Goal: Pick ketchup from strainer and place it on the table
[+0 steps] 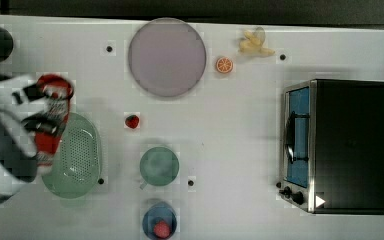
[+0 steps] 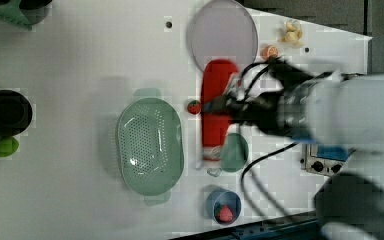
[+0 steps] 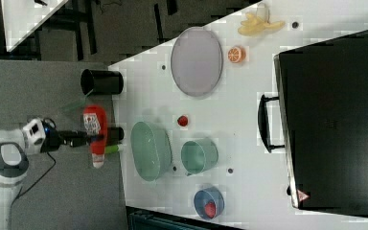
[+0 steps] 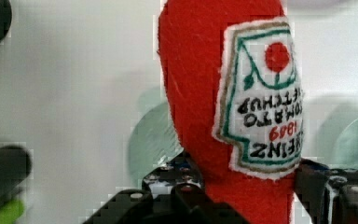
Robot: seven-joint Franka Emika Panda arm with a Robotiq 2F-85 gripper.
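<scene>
The ketchup (image 4: 205, 121) is a soft red felt bottle with a stitched white label showing a tomato and lettering, and it is held in the air by the gripper (image 4: 242, 186), whose jaws are clamped on its lower body, one dark finger on each side. In the right view the ketchup (image 3: 95, 132) hangs level beyond the worktop's edge, over the grey floor, with its whitish cap toward the right view's bottom and the gripper (image 3: 79, 139) reaching in from the right view's left. In the top view the bottle (image 1: 51, 120) lies along the strainer's edge at the top view's left, partly covered by the arm. In the left view it (image 2: 217, 110) shows between the strainer and the arm, in front of the green cup.

The strainer (image 2: 150, 145), a pale green oval basket with a dotted floor, stands on the worktop (image 1: 230, 150) with nothing inside it. Just beside it in the top view are a small strawberry (image 1: 132, 121) and a round green cup (image 1: 159, 166); below the cup sits a blue bowl (image 1: 159, 220) holding another strawberry. A round grey-lilac plate (image 1: 167, 56) lies further up, with an orange slice (image 1: 224, 65) and a banana (image 1: 255, 44) beyond it. A black toaster oven (image 1: 342, 145) stands at the top view's right.
</scene>
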